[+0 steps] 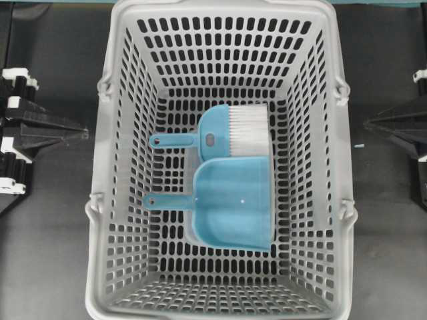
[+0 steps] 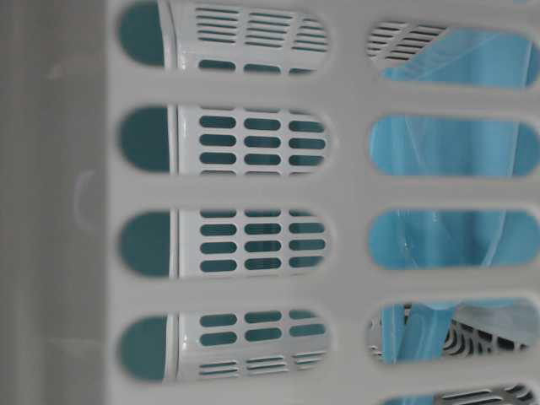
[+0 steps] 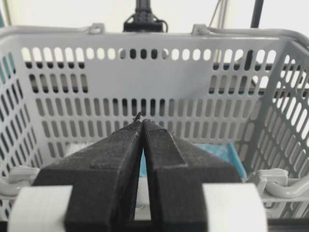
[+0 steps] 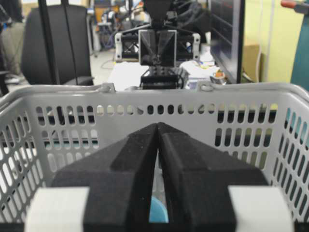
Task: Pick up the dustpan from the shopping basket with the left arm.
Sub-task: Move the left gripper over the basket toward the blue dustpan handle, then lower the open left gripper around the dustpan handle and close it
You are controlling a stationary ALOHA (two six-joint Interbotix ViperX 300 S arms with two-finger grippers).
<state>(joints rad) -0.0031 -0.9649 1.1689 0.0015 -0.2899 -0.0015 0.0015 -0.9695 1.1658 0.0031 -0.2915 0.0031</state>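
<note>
The light blue dustpan (image 1: 233,203) lies on a piece of clear plastic in the grey shopping basket (image 1: 100,167), its thin handle (image 1: 167,200) pointing left. My left gripper (image 1: 83,133) is shut and empty, outside the basket's left wall and level with its rim. In the left wrist view its tips (image 3: 141,121) meet, and a corner of the dustpan (image 3: 217,152) shows beyond them inside the basket (image 3: 193,82). My right gripper (image 1: 367,124) is shut and empty outside the right wall; its tips (image 4: 158,124) touch in the right wrist view.
A blue hand brush (image 1: 230,130) with white bristles lies just behind the dustpan, touching it. The basket's tall slotted walls (image 2: 253,190) enclose both; blue plastic (image 2: 447,143) shows through the slots. Folded handles lie along the rim. Black table lies on both sides.
</note>
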